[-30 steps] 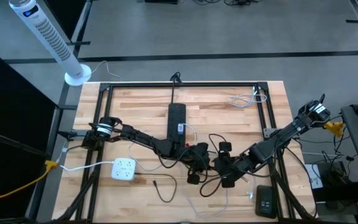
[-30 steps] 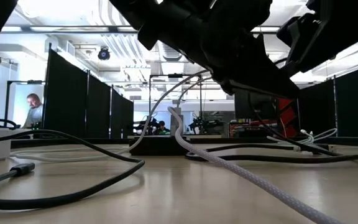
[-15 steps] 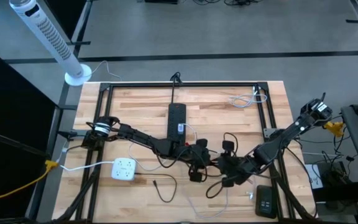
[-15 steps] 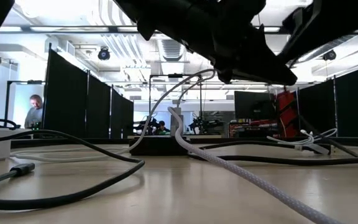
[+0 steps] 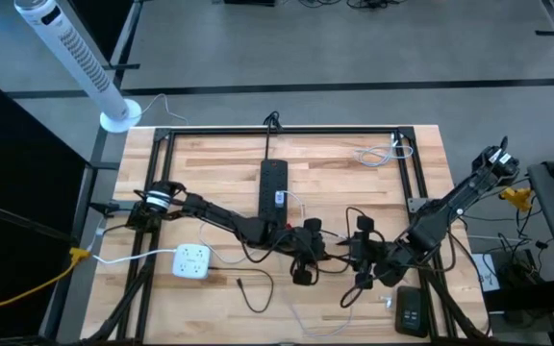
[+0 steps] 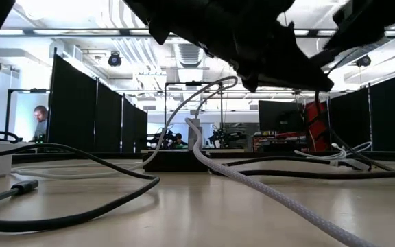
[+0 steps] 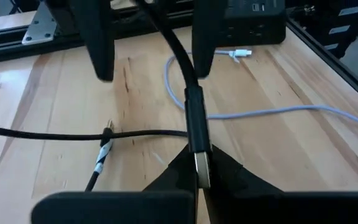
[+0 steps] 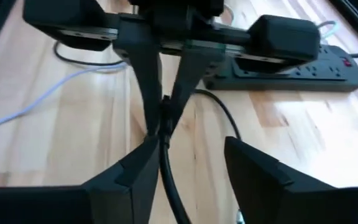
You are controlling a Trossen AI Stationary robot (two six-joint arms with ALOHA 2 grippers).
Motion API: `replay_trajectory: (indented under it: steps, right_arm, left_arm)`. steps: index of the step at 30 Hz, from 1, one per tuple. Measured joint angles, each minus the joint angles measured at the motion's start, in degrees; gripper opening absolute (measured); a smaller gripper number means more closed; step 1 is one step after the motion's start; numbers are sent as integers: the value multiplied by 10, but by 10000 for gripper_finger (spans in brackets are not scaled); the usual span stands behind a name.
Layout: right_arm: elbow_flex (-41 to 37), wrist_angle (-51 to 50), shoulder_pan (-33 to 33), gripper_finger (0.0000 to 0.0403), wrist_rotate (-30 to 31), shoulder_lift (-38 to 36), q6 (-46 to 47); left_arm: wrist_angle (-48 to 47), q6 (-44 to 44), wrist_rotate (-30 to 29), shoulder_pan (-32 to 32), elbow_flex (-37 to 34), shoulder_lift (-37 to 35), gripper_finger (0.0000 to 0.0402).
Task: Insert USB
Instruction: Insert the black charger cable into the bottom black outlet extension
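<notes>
The left hand (image 5: 308, 252) is closed on the USB plug (image 7: 201, 167), holding it above the worktop (image 5: 335, 173), probably for aiming at the power strip (image 5: 273, 187). The right hand (image 5: 365, 264), close by, is open and holds nothing.

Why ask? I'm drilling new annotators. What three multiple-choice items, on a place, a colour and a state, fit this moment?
1. Where is the power strip?
A. near the table's middle
B. at its front right corner
C. on the floor
2. What colour is the socket cube?
A. black
B. white
C. red
3. The left gripper is:
A. open and empty
B. shut on the black cable
C. off the table
Key: 1A, the high view shows it lying centrally; 2B, it shows white against the wood; 3B, the left wrist view shows its fingers pinching the plug end.
</notes>
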Motion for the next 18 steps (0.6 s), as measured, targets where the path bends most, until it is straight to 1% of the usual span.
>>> replay_trajectory:
  steps: [6,11,18]
  right_arm:
    - [-30,59,5,178,15,9,-2]
    - [-43,68,5,170,39,10,4]
    - [-53,109,4,158,39,14,3]
  left_arm:
    - [5,0,0,0,0,0,0]
    - [5,0,-1,0,0,0,0]
    - [5,0,-1,0,0,0,0]
